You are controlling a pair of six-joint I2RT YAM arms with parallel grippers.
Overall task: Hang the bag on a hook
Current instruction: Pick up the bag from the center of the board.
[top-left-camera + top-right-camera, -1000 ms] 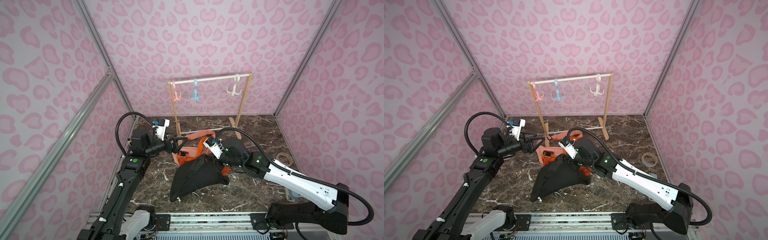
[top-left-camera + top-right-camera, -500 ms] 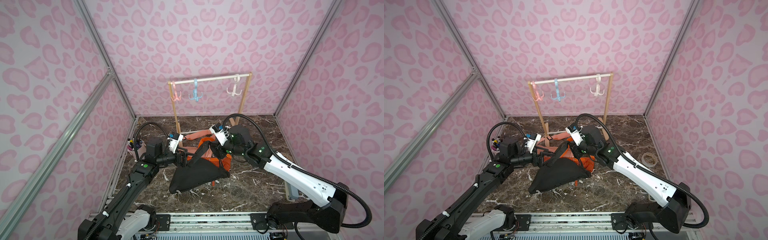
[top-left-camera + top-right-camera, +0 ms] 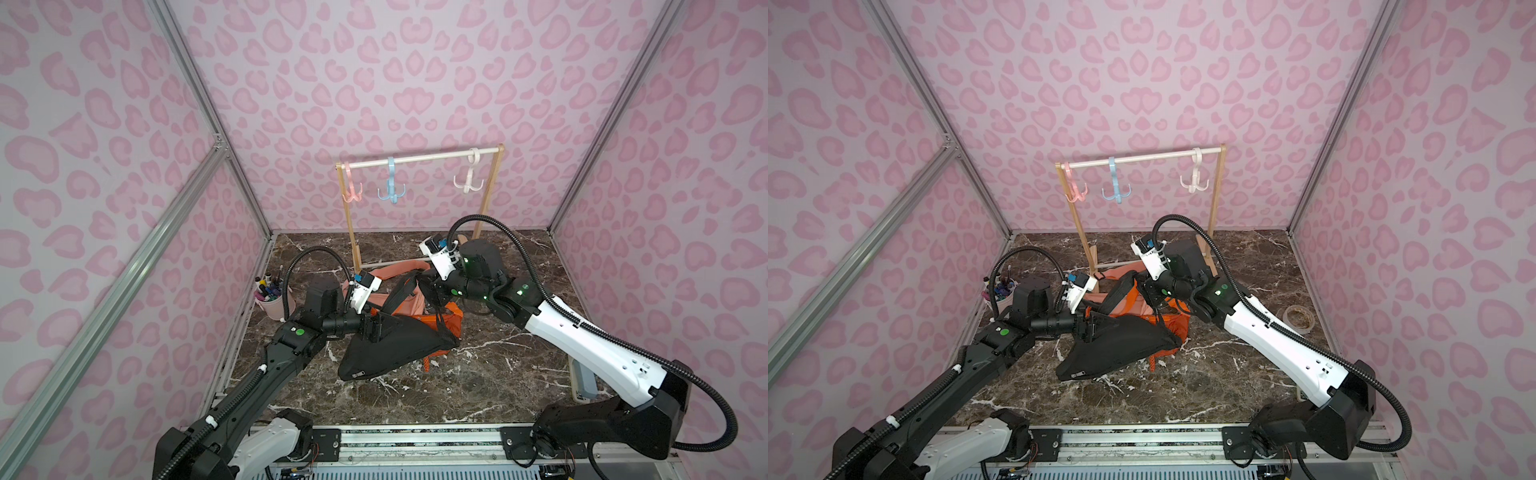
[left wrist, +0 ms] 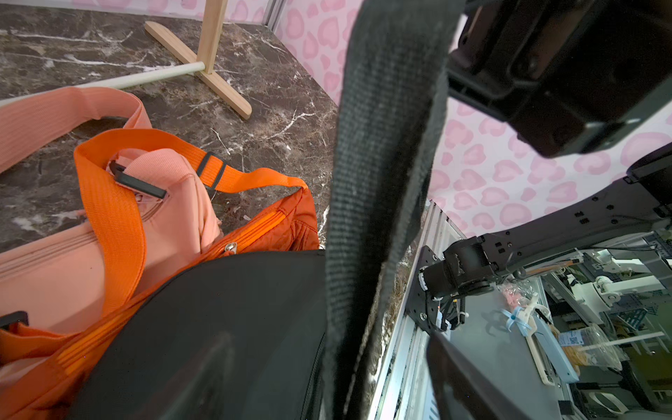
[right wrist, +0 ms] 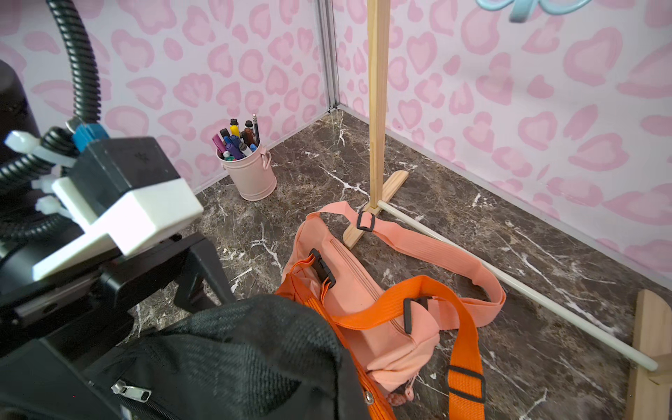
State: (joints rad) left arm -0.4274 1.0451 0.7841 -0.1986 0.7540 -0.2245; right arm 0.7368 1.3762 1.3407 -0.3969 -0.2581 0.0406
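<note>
Right gripper (image 3: 430, 286): jaws closed on the black strap (image 4: 378, 182), which runs up to it taut. Left gripper (image 3: 376, 328): jaws apart, one on each side of the same strap lower down, at the upper corner of the black bag (image 3: 395, 349). The left wrist view shows a gap between strap and jaw, so nothing is pinched there. The black bag hangs from the strap low over the marble floor (image 3: 457, 386), in front of the wooden rack (image 3: 491, 187) and well below its rail; whether its lower corner touches the floor cannot be told. Its contents are hidden. Containers: a pink bucket (image 5: 251, 178) stands upright by the wall on the left arm's side, holding pens and markers (image 5: 236, 142) on end. Obstructions: a peach bag (image 5: 349, 276) and an orange bag (image 3: 451, 318) lie touching between the black bag and the rack, and the peach bag's strap lies across the rack's foot and lower rod (image 5: 545, 300). On the rail hang a pink hook (image 3: 352, 193), a blue hook (image 3: 391, 192) and a white hook (image 3: 468, 183). A tape roll (image 3: 1298, 318) lies near the opposite wall.
</note>
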